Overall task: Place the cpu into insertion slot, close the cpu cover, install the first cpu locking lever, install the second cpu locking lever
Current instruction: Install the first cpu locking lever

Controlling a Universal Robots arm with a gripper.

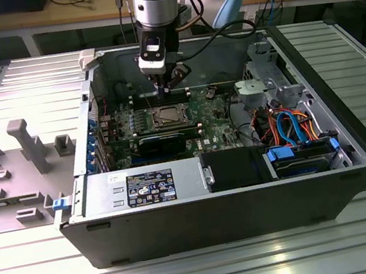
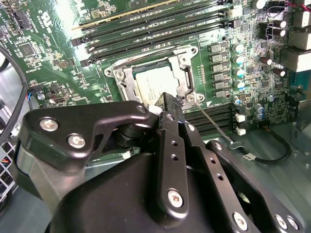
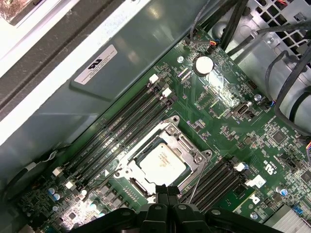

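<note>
The cpu (image 3: 163, 163), a pale silvery square, lies flat in the insertion slot (image 2: 121, 76) on the green board. The cpu cover (image 3: 187, 148) is down around it as a silver frame; the slot's contacts are hidden beneath. A thin wire locking lever (image 2: 216, 126) sticks out from one corner of the socket, away from the frame. My gripper (image 2: 167, 103) hovers at the socket's edge beside that lever's root, its black fingers (image 3: 167, 196) pressed together with nothing between them. In the exterior view my gripper (image 1: 162, 88) hangs just above the socket (image 1: 165, 116).
Long black memory slots (image 3: 121, 128) flank the socket on two sides. The open computer case has steel walls (image 1: 88, 135), a silver-grey power supply (image 1: 149, 185) in front, and drive bays with blue and orange cables (image 1: 294, 129) at the exterior view's right.
</note>
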